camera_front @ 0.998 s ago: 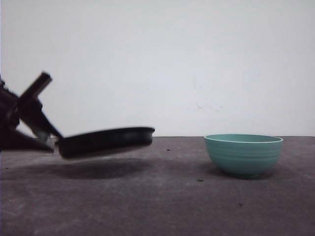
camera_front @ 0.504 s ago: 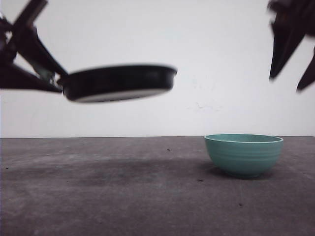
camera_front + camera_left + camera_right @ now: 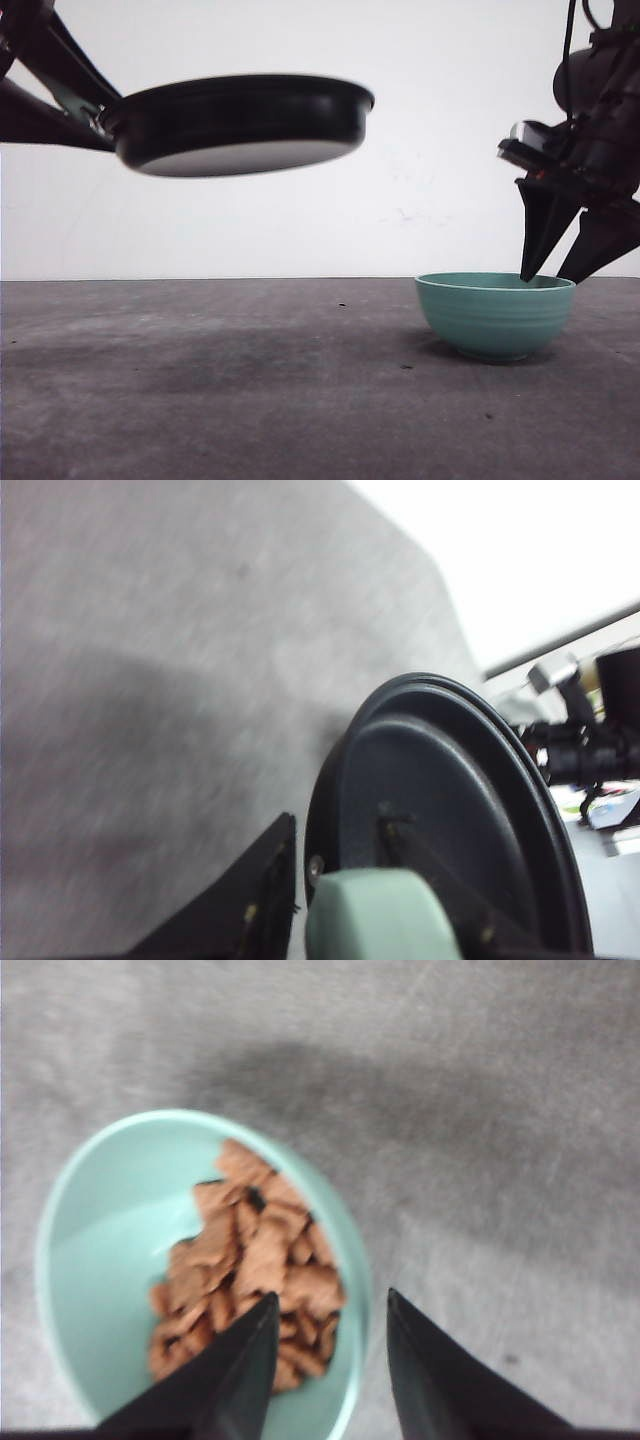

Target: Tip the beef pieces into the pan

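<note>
Grey surface, blank white wall behind. Pan held high at left, left gripper clamped on its mint handle. Beef pieces heaped in teal bowl on the surface at right. Right gripper spread, fingers straddling the bowl rim, one inside, one outside, not closed. Risks: thin rim pinch slipping when lifted and tilted, dumping beef on the surface; pan well apart from bowl, so pouring early means missing it.

The pan hung high on the left, above the table. The bowl sat on the right, with beef pieces inside.
</note>
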Robot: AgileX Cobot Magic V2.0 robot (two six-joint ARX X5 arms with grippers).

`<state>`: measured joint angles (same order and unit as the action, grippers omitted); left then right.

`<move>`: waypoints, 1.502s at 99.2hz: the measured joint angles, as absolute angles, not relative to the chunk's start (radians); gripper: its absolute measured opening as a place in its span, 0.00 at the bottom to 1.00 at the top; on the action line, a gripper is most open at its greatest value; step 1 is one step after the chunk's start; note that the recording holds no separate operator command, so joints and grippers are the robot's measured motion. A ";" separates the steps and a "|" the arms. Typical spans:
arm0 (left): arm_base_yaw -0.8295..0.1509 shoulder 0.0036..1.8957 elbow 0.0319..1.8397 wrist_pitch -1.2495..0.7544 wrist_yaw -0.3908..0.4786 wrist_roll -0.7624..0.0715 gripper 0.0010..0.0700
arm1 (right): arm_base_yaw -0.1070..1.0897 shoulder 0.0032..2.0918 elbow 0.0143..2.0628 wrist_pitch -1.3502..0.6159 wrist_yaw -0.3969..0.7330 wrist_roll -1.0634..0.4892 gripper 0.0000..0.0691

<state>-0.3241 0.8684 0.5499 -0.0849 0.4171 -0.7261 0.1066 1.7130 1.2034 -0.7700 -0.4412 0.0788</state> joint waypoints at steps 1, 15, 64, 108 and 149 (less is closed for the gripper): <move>-0.324 0.868 0.550 -0.087 0.417 -0.726 0.15 | 0.107 1.715 1.203 -0.769 -0.441 0.080 0.28; -0.324 0.868 0.550 -0.086 0.417 -0.725 0.15 | 0.107 1.737 1.203 -0.728 -0.418 0.106 0.11; -0.344 0.881 0.585 -0.231 0.401 -0.685 0.15 | 0.163 1.569 1.200 -0.586 -0.456 0.165 0.02; -0.403 1.045 0.826 -0.348 0.383 -0.593 0.15 | 0.674 1.241 1.206 -0.408 -0.017 0.188 0.02; -0.408 1.075 0.965 -0.408 0.382 -0.588 0.15 | 1.037 1.259 1.204 -0.167 0.817 -0.244 0.02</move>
